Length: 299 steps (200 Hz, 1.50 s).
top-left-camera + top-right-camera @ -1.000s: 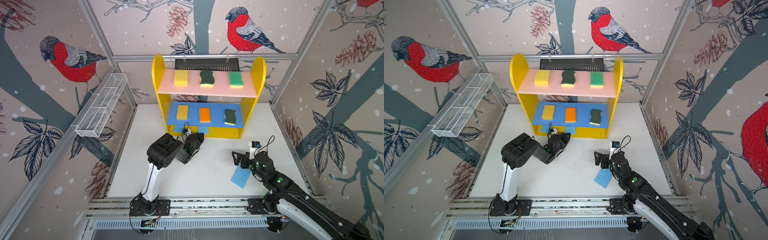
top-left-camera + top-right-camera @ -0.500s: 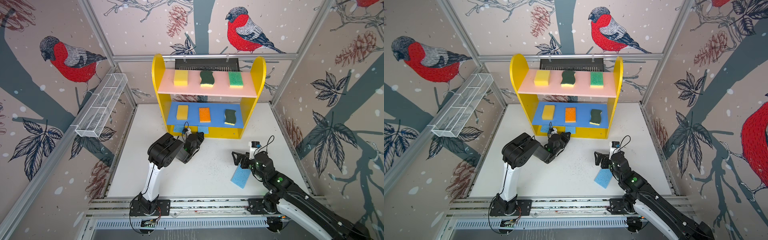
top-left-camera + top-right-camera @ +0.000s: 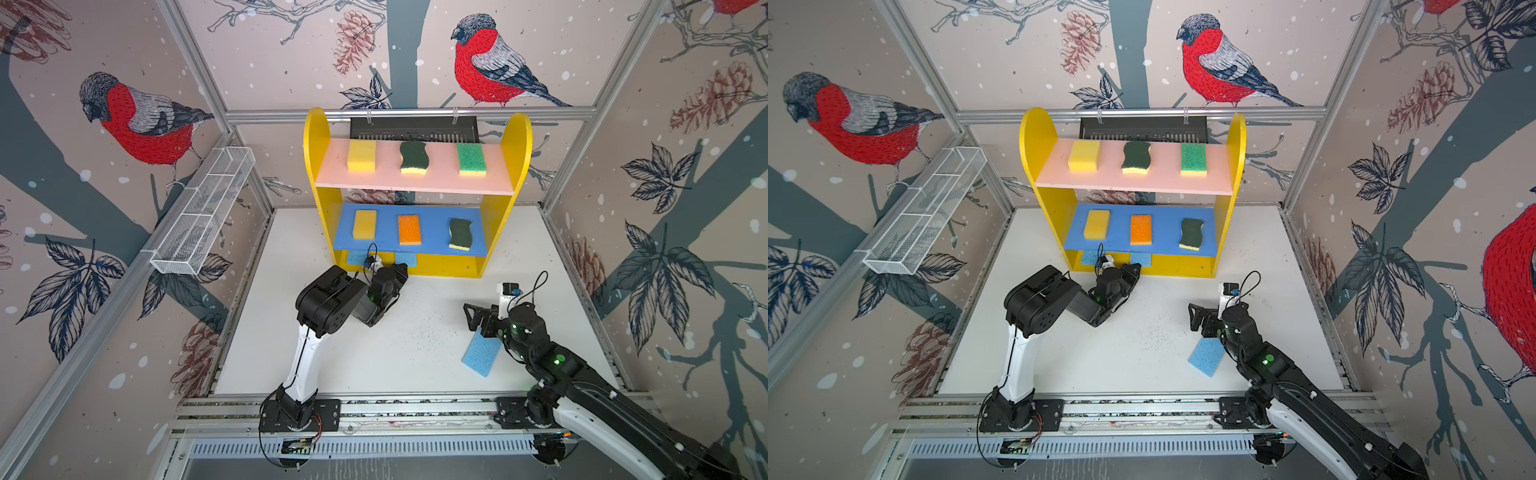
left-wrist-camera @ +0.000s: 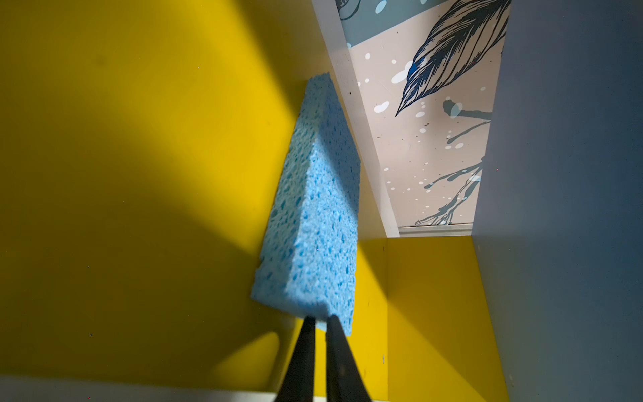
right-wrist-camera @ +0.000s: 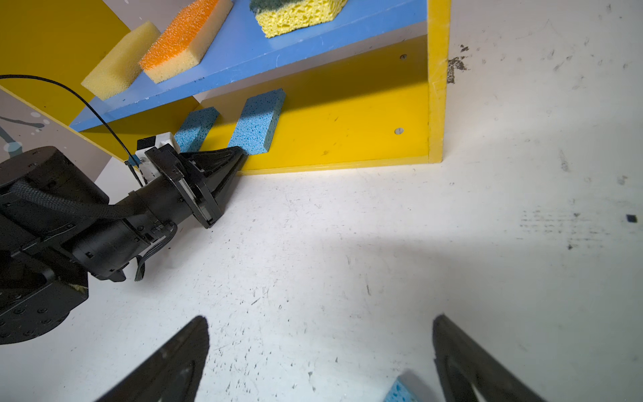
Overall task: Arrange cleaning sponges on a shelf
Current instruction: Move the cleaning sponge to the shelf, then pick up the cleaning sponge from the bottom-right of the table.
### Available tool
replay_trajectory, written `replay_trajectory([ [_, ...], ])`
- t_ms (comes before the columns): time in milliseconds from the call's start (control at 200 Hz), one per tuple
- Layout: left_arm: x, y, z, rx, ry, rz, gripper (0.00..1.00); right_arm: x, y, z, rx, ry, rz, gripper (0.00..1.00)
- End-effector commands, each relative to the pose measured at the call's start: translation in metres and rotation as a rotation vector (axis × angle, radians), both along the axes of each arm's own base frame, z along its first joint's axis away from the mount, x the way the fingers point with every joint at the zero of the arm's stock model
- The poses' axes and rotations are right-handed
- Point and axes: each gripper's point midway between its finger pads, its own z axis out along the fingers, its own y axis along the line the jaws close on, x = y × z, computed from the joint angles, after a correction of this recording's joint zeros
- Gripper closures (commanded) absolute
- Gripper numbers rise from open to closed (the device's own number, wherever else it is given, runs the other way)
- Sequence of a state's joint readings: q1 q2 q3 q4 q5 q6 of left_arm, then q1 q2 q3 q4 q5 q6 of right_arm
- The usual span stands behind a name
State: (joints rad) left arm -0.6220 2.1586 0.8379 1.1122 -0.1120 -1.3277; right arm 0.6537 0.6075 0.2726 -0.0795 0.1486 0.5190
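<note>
The shelf (image 3: 515, 141) is nearly filled; a loose sponge (image 3: 480, 351) is left on the tabletop (image 3: 415, 353).
The left claw (image 5: 241, 156) is shut, its tips touching a blue sponge (image 5: 257, 125) laid on the shelf's yellow bottom. The right claw (image 5: 320, 317) is held wide open with nothing in it, just by the loose sponge.

Top views: end blue sponge (image 3: 357, 257) and middle blue sponge (image 3: 406, 258) sit mostly under the blue board (image 3: 432, 237) of the shelf (image 3: 517, 145); only the front ends show. Loose blue sponge (image 3: 480, 355) on the table (image 3: 415, 353) is part-covered by the right arm (image 3: 552, 361) (right wrist view: just a corner, cut at the frame edge). Left gripper (image 4: 320, 318) tips meet the middle sponge's corner; pinching or pressing, can't tell. Black tray (image 3: 415, 129) is mostly behind the shelf.
</note>
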Motion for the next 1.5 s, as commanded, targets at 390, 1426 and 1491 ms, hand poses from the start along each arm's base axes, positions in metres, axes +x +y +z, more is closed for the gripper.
replay_trajectory([
  [390,-0.022,0.015,-0.001,0.137,0.025,-0.03,0.84,0.004,-0.001,0.008,0.003,-0.014,-0.016,0.0],
  [1426,-0.13,0.086,0.06,0.779,-0.036,-0.295,0.6,-0.016,-0.011,-0.01,0.012,0.235,-0.255,0.0],
  [1491,-0.136,0.09,0.066,0.793,-0.06,-0.304,0.59,-0.02,-0.017,-0.016,0.003,0.262,-0.296,0.0],
])
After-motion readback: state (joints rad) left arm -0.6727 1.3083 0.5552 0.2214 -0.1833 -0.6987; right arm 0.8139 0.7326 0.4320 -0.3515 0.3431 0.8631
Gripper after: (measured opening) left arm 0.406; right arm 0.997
